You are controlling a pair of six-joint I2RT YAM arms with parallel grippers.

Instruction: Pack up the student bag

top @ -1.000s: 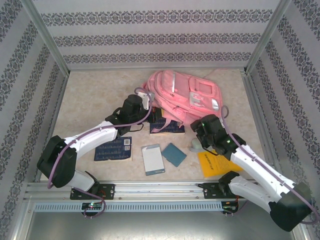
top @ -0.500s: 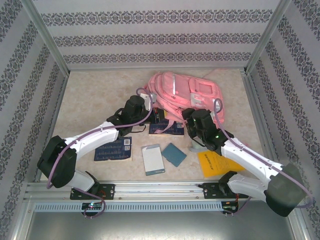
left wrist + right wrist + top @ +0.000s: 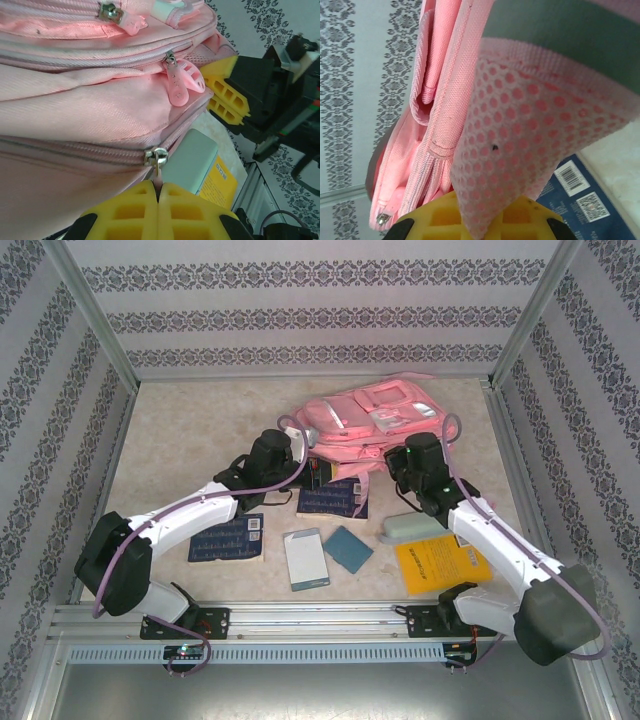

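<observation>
Left gripper (image 3: 158, 192) has its jaws shut tight on the small metal zipper pull (image 3: 157, 159). The right gripper (image 3: 479, 212) is clamped on a flap of pink mesh (image 3: 520, 145). Both are parts of the large pink fabric backpack (image 3: 365, 420), back-middle of the table (image 3: 180, 440). It looks soft, floppy and light, so I'd grab seams or zipper tabs, not loose cloth. Both arms stretch forward, wrists low at its near edge.

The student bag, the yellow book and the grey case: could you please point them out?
student bag (image 3: 340, 425), top external view, pink front panel
yellow book (image 3: 440, 565), top external view, cover centre
grey case (image 3: 410, 528), top external view, top face
</observation>
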